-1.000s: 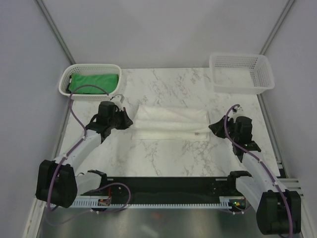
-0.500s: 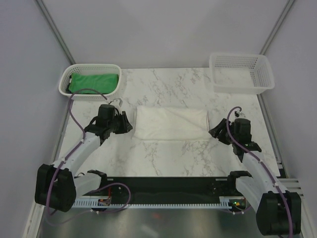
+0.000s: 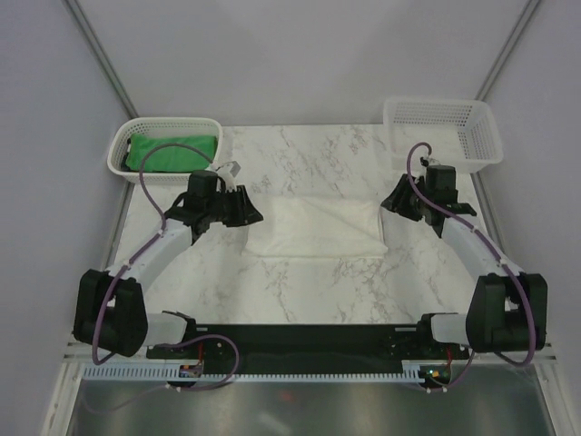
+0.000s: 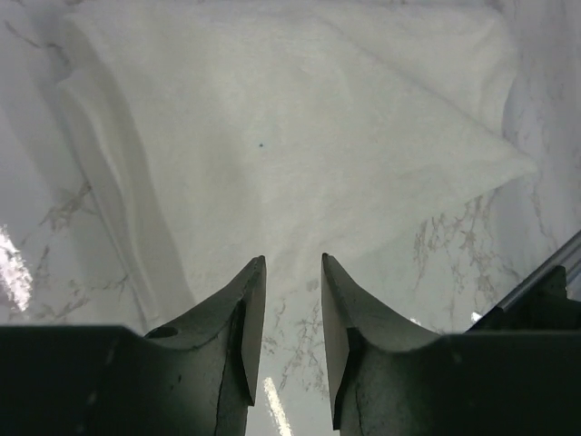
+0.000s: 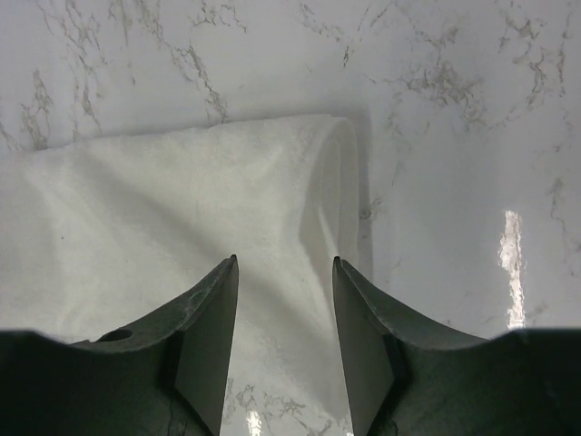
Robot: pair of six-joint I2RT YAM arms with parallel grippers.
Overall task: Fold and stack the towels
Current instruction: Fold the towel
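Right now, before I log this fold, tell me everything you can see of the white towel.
The white towel is soft, fluffy cloth, folded into a wide rectangle with layered edges. It lies flat on the marble-look table, between the arms. The left gripper and right gripper hang open over its ends, holding nothing.

Lab enclosure, plain grey walls (image 3: 300, 54), marble tabletop (image 3: 309, 154)
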